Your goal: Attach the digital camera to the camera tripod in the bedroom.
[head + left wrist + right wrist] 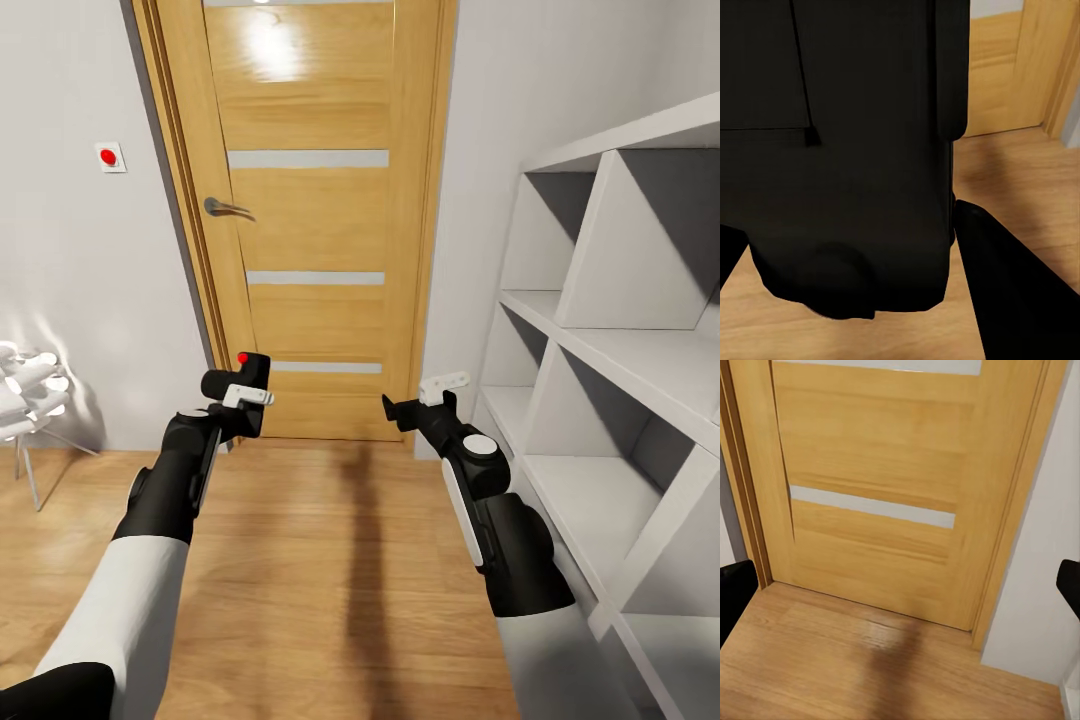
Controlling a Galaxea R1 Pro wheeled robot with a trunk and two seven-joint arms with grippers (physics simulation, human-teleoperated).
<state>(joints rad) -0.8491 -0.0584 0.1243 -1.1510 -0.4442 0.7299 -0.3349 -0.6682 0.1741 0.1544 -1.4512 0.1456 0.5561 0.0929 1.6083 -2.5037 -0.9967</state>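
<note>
The digital camera [245, 383], a small black box with a red button on top, sits in the left gripper [240, 400], held up in front of the oak door [310, 200]. In the left wrist view its dark body [847, 150] covers most of the picture, with one black finger [1009, 277] pressed against its side, so the jaws are closed on it. The right gripper [415, 405] hangs free beside it, near the door's foot, and carries nothing; in its own wrist view the two dark fingertips stand far apart at either edge, so its jaws are open.

The camera tripod is not to be found here. The head view shows the door with its frosted strips and lever handle [228, 208], a red wall button [108, 155] on the grey wall, white cube shelves [620, 350] along the robot's right, and part of a white lamp [30, 385] on thin legs low at its left (not the stand wanted).

The step in hand, as I judge it, is carrying the camera while looking for the tripod. Doing it well means keeping the left jaws firmly shut and the camera level, turning the base slowly away from the door, and keeping the right arm tucked clear of the shelves.
</note>
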